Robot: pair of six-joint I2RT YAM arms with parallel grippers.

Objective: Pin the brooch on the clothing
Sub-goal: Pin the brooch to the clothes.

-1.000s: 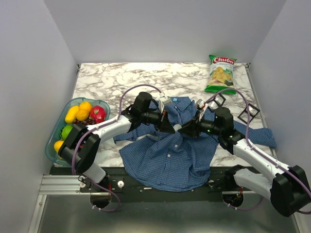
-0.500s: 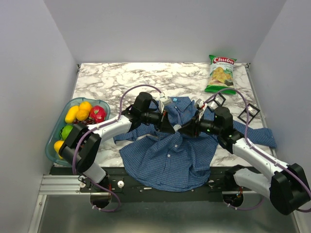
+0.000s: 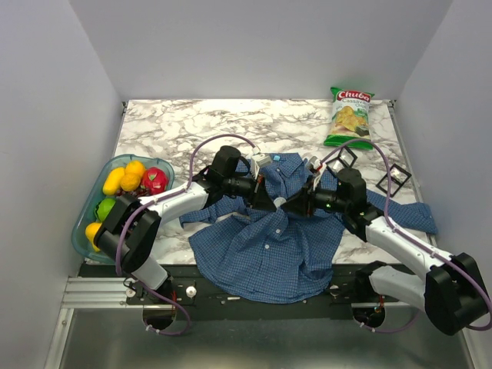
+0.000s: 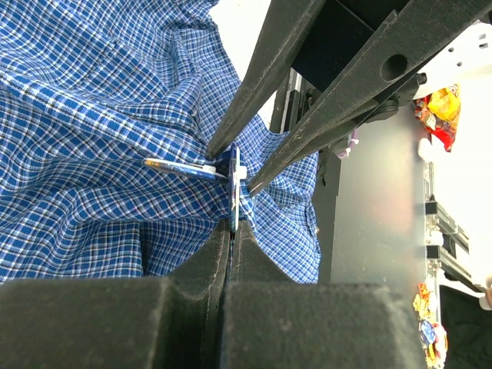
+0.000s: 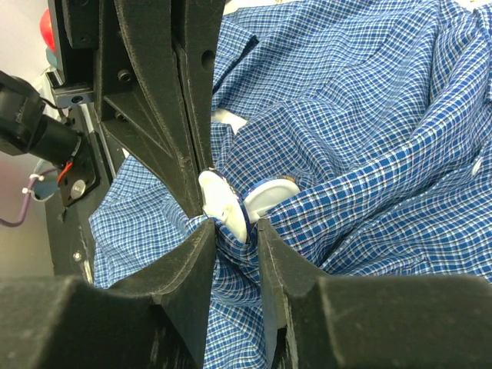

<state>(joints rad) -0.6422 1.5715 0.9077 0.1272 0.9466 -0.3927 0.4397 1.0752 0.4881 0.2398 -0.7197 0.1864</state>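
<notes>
Top view: shirt [image 3: 261,254] lies crumpled on the marble table [image 3: 192,123], centre to near edge, hem hanging over that edge, one sleeve trailing right; both arms reach inward over its upper part; left end effector [image 3: 270,202] and right end effector [image 3: 284,203] meet tip to tip above the chest area; too small here to read either grip; bowl [image 3: 81,219] of fruit [image 3: 123,181] at the left edge; chips bag [image 3: 350,115] at the far right; two small black frames [image 3: 398,175] beside the right arm.

Left wrist view: left end effector clenched, fingers pressed together on the lower edge of the brooch [image 4: 234,196], a thin blue disc seen edge-on and standing upright over checked cloth; the right arm's two fingers come down from the upper right, one tip either side of the disc's top, around a small white nub; a flat blue-and-white piece [image 4: 181,167] sticks out sideways to the left, touching the disc; cannot tell whether it belongs to the brooch.

Right wrist view: right jaws part-way apart, straddling a white disc face and a bunched fold of shirt; cannot tell whether they press on it or merely bracket it; the left arm's closed tips touch that disc from above; a second disc [image 5: 265,196], white, sits just beside it against the cloth.
</notes>
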